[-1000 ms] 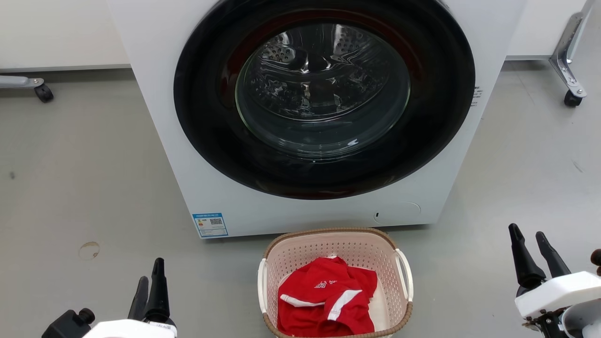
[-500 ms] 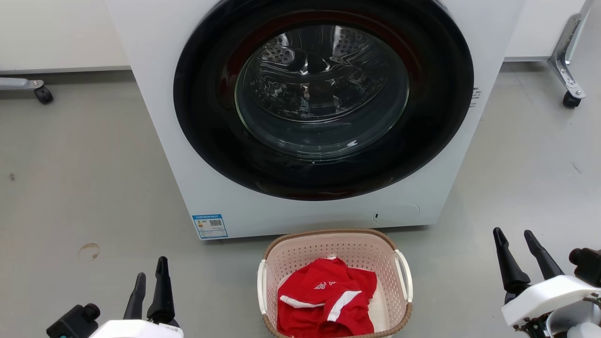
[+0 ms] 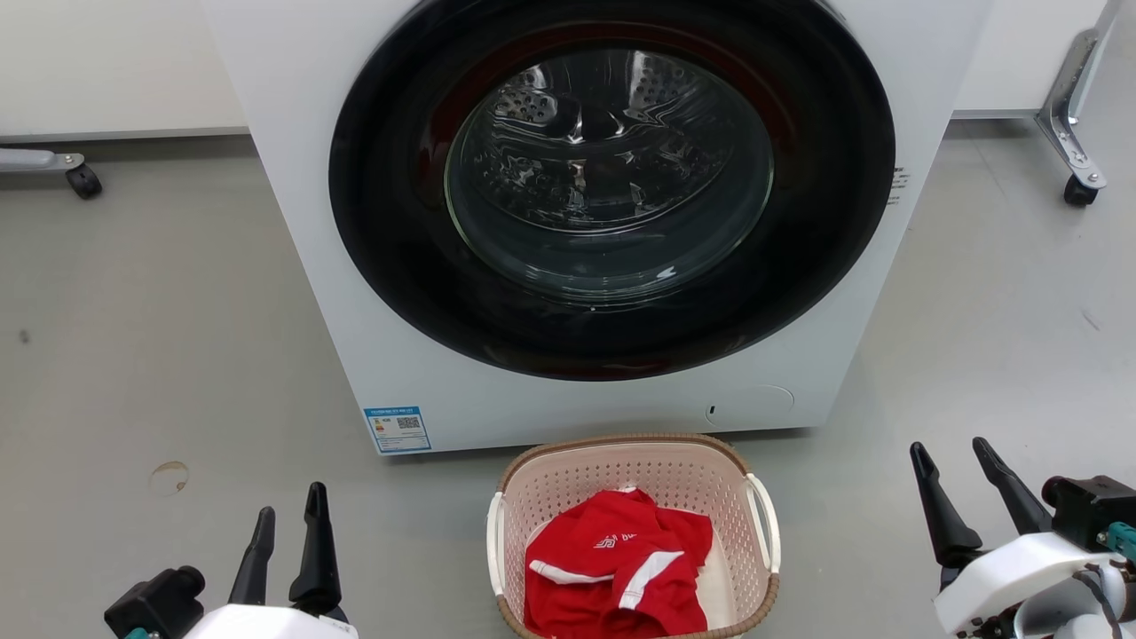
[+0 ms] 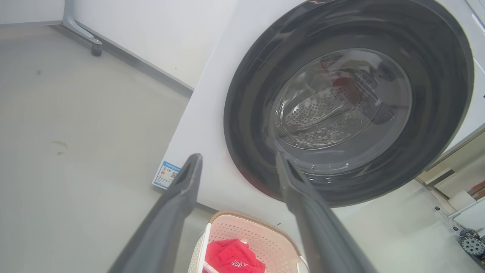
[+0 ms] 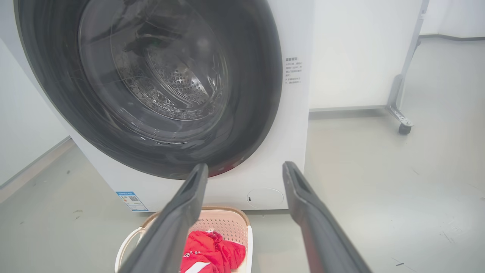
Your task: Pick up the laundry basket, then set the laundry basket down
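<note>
- White front-loading washing machine [image 3: 550, 413] fills the upper frame.
- Pale pink perforated plastic laundry basket [image 3: 568, 484], brown woven-look rim, sits bottom centre. It looks light and stiff; I'd grip its white side handles [image 3: 768, 524].
- Soft red garment [image 3: 612, 568] inside adds little weight.
- Left gripper [image 3: 290, 501] lower left, right gripper [image 3: 948, 445] lower right: fingers spread, empty, well apart from it.

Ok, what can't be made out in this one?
Basket: near rim cut off by the head view's bottom edge.
Basket floor: mostly hidden under the red shirt.
Sticker on the washer: print too small in all three views.
Washer top: beyond the head view's top edge.
</note>
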Motion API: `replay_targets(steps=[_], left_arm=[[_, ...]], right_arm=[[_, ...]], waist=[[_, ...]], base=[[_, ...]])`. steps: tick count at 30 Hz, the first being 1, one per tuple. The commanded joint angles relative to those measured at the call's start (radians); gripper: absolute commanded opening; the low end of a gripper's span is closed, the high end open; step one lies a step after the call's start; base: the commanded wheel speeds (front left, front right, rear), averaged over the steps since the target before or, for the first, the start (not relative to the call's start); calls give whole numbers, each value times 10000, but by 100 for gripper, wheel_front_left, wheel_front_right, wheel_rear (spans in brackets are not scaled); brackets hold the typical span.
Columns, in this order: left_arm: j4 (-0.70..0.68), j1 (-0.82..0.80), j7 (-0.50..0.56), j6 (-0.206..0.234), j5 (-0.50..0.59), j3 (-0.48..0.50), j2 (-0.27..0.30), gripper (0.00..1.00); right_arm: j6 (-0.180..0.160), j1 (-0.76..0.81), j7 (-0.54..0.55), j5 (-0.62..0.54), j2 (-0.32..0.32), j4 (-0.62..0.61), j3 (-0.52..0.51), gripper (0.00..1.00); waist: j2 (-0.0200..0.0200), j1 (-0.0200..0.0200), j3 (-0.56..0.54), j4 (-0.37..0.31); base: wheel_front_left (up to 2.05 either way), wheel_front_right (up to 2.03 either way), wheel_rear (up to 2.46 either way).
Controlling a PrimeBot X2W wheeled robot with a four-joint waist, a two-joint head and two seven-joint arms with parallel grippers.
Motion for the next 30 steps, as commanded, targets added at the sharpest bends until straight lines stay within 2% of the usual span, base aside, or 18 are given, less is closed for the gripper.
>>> replay_targets(steps=[1,7,17,30], left_arm=[[-324,-118,-184,30,409,167,140,100],[-349,-86,-360,24,993,145,149,100],[-409,-21,-652,44,2012,63,164,100],[-387,21,-1034,38,3326,-34,183,100]], right_arm=[[36,-346,-227,-306,-283,-155,166,100],[38,-215,-403,-279,-165,20,73,100],[43,-259,-696,-1548,-307,94,380,100],[49,-248,-1078,-2569,-242,88,535,100]], waist=[[0,0,-8,1],[0,0,-36,2],[0,0,-56,-34],[0,-1,-87,-39]], base=[[0,0,0],[0,0,0],[0,0,0],[0,0,0]])
